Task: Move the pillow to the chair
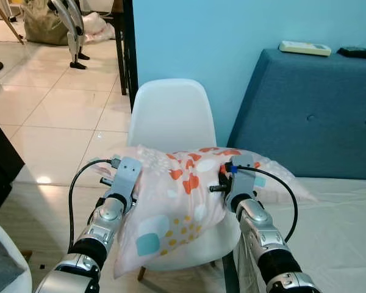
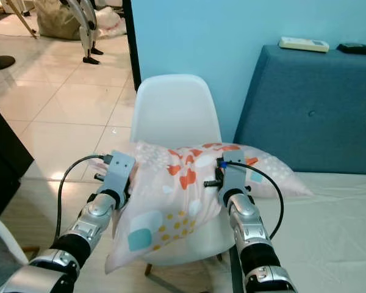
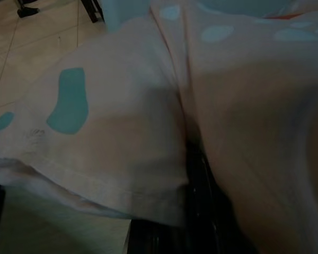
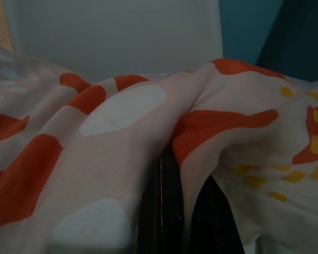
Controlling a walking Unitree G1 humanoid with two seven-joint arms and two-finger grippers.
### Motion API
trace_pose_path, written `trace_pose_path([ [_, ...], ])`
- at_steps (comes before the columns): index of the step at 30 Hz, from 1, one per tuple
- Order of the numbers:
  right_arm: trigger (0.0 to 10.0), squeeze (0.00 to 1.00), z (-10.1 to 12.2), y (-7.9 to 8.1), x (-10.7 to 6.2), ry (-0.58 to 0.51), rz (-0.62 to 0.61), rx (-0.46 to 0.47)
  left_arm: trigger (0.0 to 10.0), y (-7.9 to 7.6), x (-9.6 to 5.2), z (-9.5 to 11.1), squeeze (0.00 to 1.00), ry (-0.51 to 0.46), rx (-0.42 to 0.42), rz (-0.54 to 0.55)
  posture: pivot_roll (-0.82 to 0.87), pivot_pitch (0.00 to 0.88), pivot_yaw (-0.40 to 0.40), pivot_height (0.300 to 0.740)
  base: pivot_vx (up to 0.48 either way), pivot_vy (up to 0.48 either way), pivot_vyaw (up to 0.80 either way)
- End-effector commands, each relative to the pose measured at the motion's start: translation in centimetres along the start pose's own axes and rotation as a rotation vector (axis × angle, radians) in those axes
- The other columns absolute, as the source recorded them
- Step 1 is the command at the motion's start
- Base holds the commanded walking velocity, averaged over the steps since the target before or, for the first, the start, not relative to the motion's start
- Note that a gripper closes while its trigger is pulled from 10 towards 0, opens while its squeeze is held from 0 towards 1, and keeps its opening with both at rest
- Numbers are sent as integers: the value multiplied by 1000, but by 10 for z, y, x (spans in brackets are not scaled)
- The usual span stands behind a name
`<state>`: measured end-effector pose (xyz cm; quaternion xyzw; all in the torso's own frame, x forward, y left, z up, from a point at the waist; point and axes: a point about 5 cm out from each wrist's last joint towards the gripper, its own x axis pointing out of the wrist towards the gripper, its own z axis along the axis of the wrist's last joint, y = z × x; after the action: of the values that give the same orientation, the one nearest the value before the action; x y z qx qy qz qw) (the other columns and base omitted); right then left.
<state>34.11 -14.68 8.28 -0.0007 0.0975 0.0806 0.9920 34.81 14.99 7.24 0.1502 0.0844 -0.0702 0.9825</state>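
- Two grippers gripping one soft pale-pink pillow (image 1: 177,201) printed with orange, teal, white and yellow shapes, one at each side of it.
- Left gripper (image 1: 136,183) pinching the pillow's left edge; black fingers (image 3: 201,211) clamped on the fabric, a fold bunching over them in the left wrist view.
- Right gripper (image 1: 227,183) biting into the right side, near the orange patches; fingers (image 4: 167,211) closed on a ridge of cloth in the right wrist view.
- Pillow hanging over the seat of the white moulded plastic chair (image 1: 171,116), upper edge held up in front of the backrest, lower left corner sagging past the seat's front edge toward the glossy beige tiled floor (image 1: 55,110).
- Right corner of the pillow reaching out past the seat toward the white bed sheet (image 1: 341,226), below the dark blue padded headboard (image 1: 311,116).
- Judging progress: carrying nearly done, pillow already over the chair but still held up by the grippers.
- Remaining, as a guess: settling the pillow squarely on the seat, opening both sets of fingers, drawing both arms back.
- Watching one risk: overhanging front corner possibly dragging the pillow off the seat once released.
- Calling for a nudge toward the backrest before letting go.
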Motion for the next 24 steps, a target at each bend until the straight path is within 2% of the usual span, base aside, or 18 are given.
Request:
trace_pose_path([
  [1, 10000, 0, 2, 8, 1, -16, 42, 11, 10000, 2, 2, 7, 0, -26, 18, 1, -46, 126, -57, 660, 0, 0, 0],
  [10, 10000, 0, 2, 6, 1, -21, 10, 20, 10000, 4, 5, 14, 0, -36, 60, -20, -48, 130, -25, 650, 0, 0, 0],
  [16, 10000, 0, 0, 5, -3, -30, 15, 34, 10000, 5, 7, 17, 0, -40, 64, -25, -46, 137, -16, 626, 0, 0, 0],
  [24, 10000, 0, -2, 5, -2, -18, -1, 26, 10000, 4, 6, 17, 0, -42, 77, -44, -37, 150, -2, 626, 0, 0, 0],
])
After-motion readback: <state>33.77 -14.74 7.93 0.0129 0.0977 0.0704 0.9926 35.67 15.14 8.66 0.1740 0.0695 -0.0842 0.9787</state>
